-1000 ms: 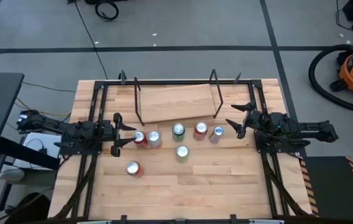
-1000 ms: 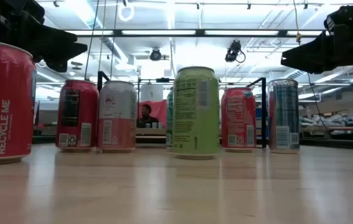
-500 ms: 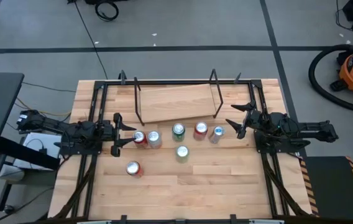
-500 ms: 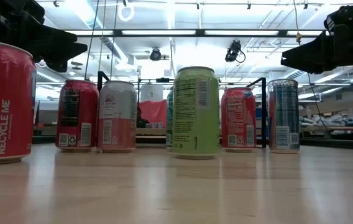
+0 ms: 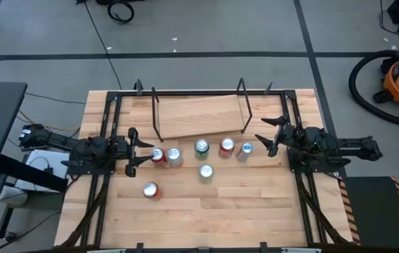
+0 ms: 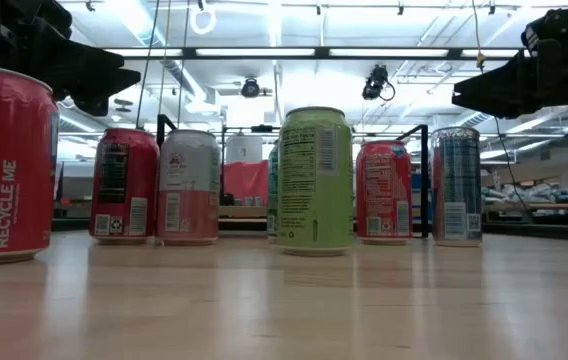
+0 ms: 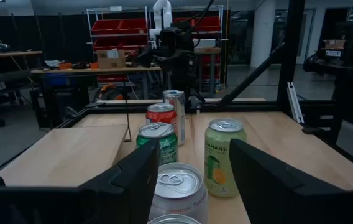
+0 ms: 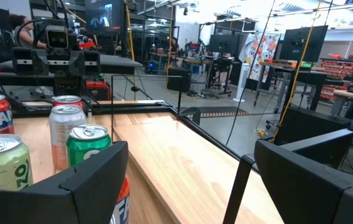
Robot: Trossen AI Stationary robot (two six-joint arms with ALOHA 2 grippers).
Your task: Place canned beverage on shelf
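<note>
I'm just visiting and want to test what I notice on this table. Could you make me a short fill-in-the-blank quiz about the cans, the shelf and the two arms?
1. The number of cans standing on the table is ____.
2. The number of cans on the shelf is ____.
3. The fingers of the left gripper and the right gripper are both ____.
4. The can standing alone nearest the table's front edge, the red can, is closer to the ____ arm.

Missing words: seven; zero; open; left
</note>
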